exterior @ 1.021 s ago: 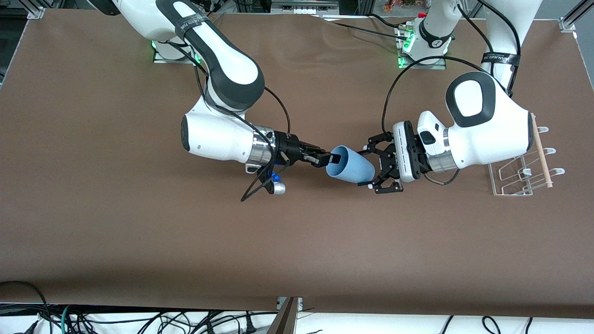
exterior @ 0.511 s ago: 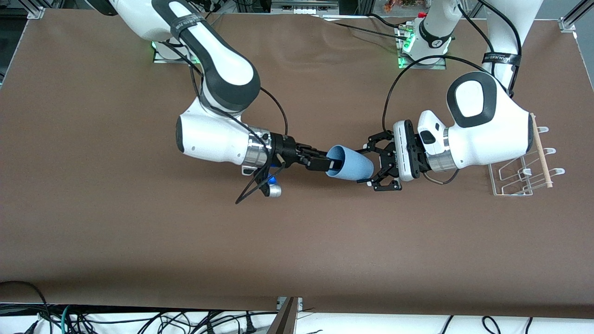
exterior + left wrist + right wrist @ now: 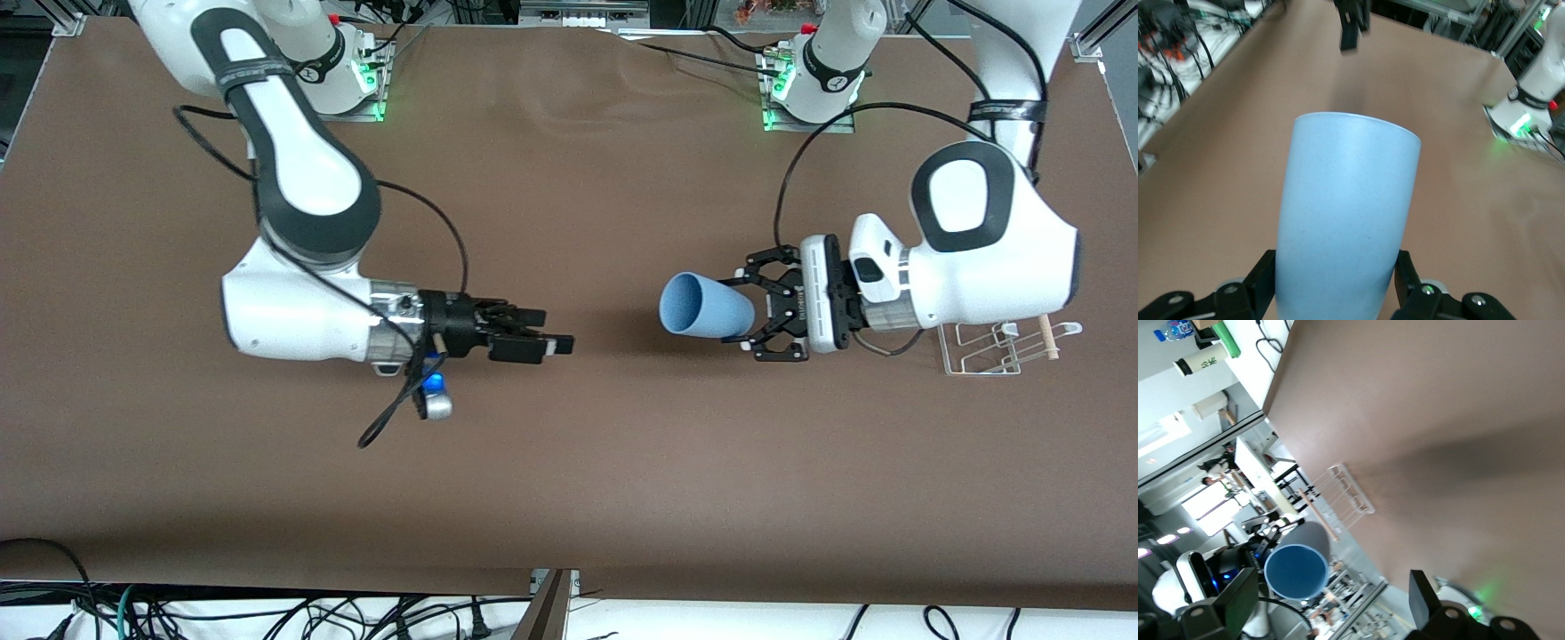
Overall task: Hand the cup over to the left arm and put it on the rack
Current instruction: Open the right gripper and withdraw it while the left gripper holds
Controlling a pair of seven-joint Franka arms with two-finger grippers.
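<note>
Pulled back toward its own end of the table, the right gripper (image 3: pixel 544 342) hangs with fingers apart, while the left gripper (image 3: pixel 754 313) clamps the cup (image 3: pixel 705 308) by its base above mid-table, handover done, the rack (image 3: pixel 996 351) still unfilled near the left arm's edge.

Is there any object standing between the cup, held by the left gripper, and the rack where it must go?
No separate object does. The cup is held sideways by the left gripper above the table; only the left arm's own wrist lies between it and the rack. The right gripper is open, apart from the cup.
</note>
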